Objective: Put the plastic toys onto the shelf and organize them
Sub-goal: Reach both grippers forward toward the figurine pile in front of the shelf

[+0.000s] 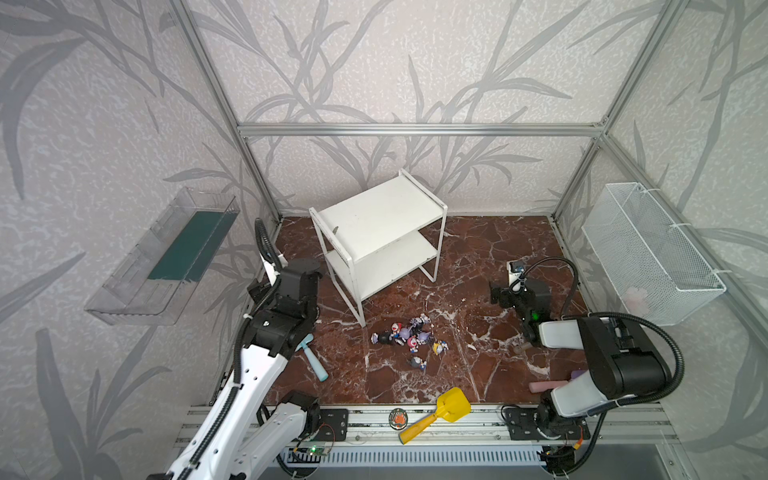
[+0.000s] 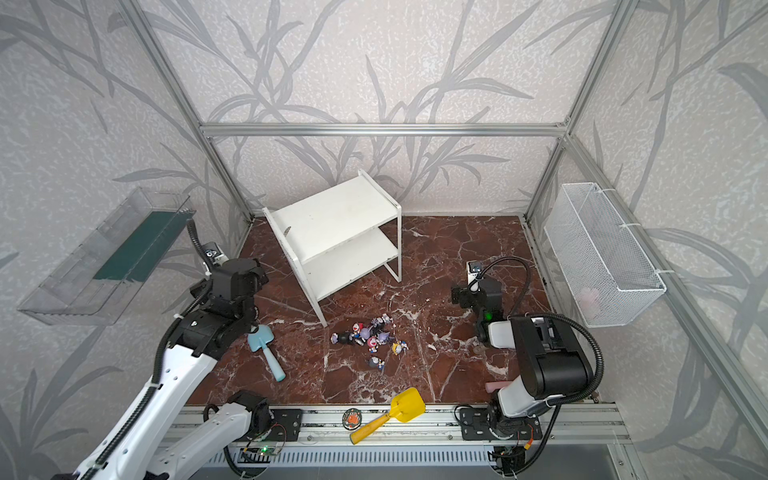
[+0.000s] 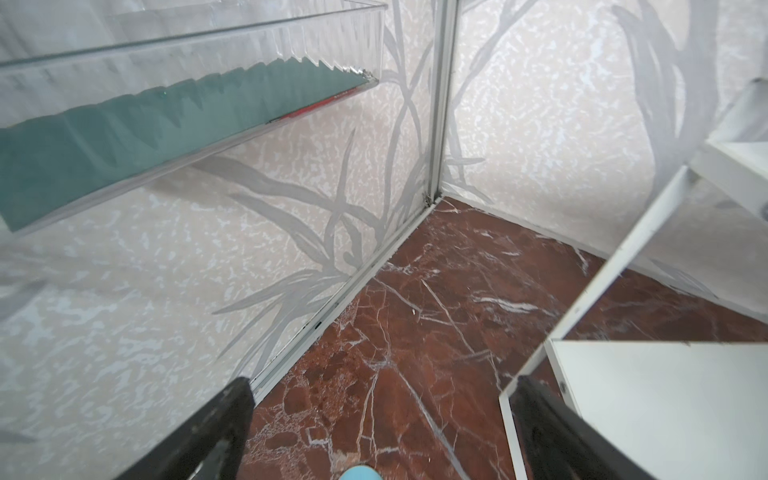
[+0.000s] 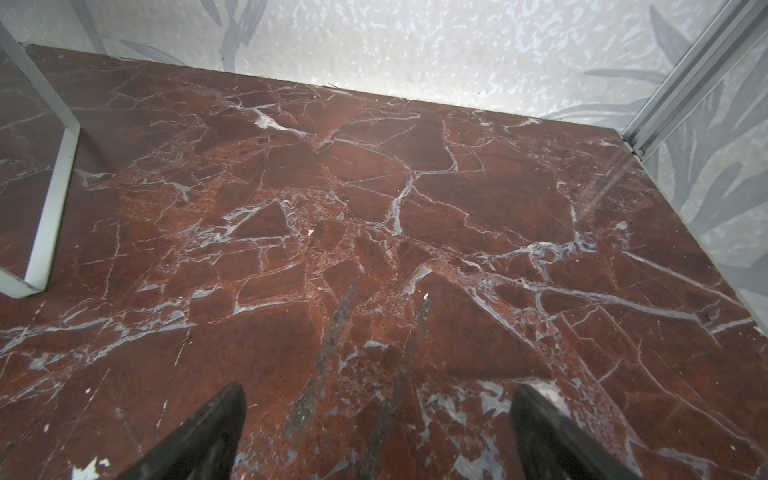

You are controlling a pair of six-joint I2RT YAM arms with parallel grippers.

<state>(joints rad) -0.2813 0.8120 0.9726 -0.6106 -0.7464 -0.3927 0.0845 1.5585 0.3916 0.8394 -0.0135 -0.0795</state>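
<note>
The left gripper (image 3: 382, 386) holds its two black fingers (image 3: 216, 428) spread wide, with only bare floor between them. It hangs high just beside the left end of the white two-tier metal shelf (image 1: 382, 216), pointing past the shelf's leg toward the corner of the walls. The right gripper (image 4: 380, 392) is also wide apart and empty, over open floor to the right of the shelf, whose looped foot shows at the edge of that wrist view.

In both top views the two boards of the shelf carry no toy. The small plastic cartoon toys (image 1: 409, 338), in purple, black, pink, yellow and red, lie tumbled in one tight heap on the red-brown marble-patterned floor (image 1: 478, 257). The heap is just in front of the shelf's near leg, between the arms. Several overlap, so I cannot count them surely.

A pale blue toy spade (image 1: 313, 361) lies in front of the shelf's left end, and a yellow plastic scoop with orange handle (image 1: 451, 405) lies well in front of the shelf.

By my judgement the task stands at its very start. Nothing is placed, neither gripper is over the heap yet, and every toy is left to pick up, carry and stand in order.
</note>
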